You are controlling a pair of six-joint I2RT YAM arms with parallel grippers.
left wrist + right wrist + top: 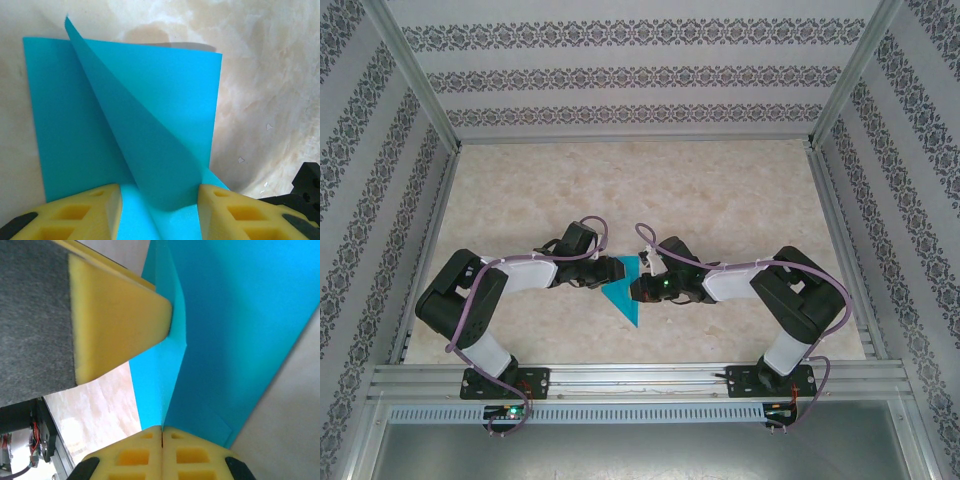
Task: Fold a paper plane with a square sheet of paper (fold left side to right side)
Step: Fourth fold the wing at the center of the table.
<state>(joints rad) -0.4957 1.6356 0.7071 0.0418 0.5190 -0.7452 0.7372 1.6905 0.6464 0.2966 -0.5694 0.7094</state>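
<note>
The turquoise square sheet of paper [623,288] lies partly folded on the table between both grippers, its pointed end toward the near edge. In the left wrist view the sheet of paper [165,90] has a long triangular flap curling up from it. My left gripper [160,217] is open, its yellow fingers [85,212] standing on either side of the flap's base. My right gripper [161,432] is shut on a raised crease of the sheet of paper [240,315]. A left finger pad [115,325] touches the paper's edge. A finished paper plane is out of view.
The marbled tabletop [720,200] stretches away behind the arms. Metal frame rails [640,375] run along the near edge and up both sides. Patterned walls enclose the table. My left gripper [603,270] and right gripper [638,287] nearly meet over the paper.
</note>
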